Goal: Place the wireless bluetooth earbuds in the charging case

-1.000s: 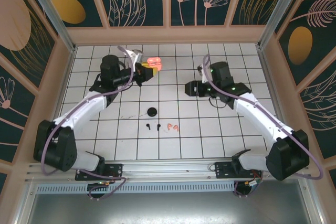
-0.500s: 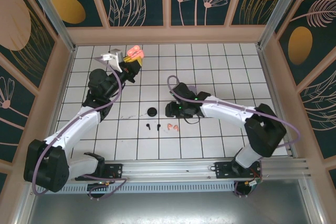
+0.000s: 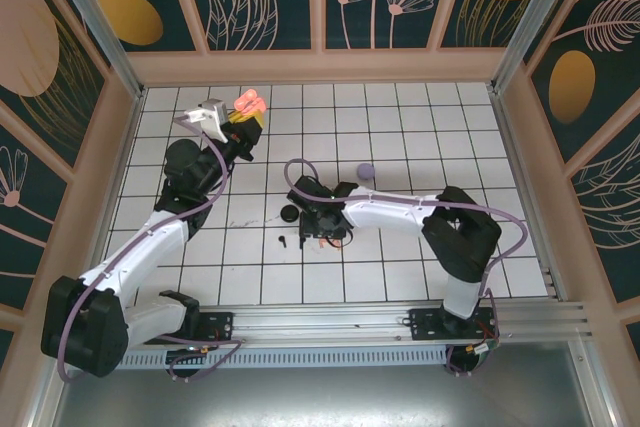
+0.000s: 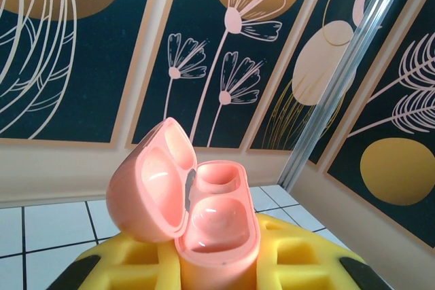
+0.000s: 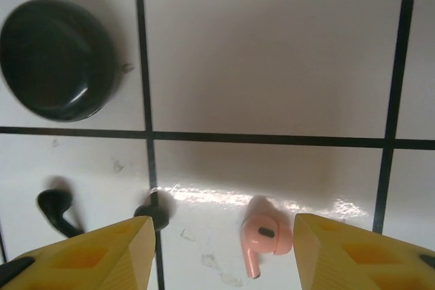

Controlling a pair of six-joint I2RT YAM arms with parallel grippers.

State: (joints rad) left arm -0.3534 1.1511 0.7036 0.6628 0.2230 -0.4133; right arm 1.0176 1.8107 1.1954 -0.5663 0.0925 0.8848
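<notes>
Pick-up seems the step in hand: the right gripper (image 5: pixel 221 252), jaws moderately wide, straddles 1 coral-pink earbud (image 5: pixel 264 237) on the table (image 5: pixel 272 52), 2 black earbuds (image 5: pixel 58 210) crowding 1 finger and bare tile past the other, so a straight drop and pinch is called for, while the left gripper (image 3: pixel 243 122) clamps the open pink charging case (image 4: pixel 217 225) aloft toward the far wall.

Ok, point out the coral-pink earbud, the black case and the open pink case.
coral-pink earbud (image 5: pixel 265 234), right wrist view, on its rounded head.
black case (image 5: pixel 58 59), right wrist view, middle of its top.
open pink case (image 4: pixel 217 225), left wrist view, on its lower half.
</notes>
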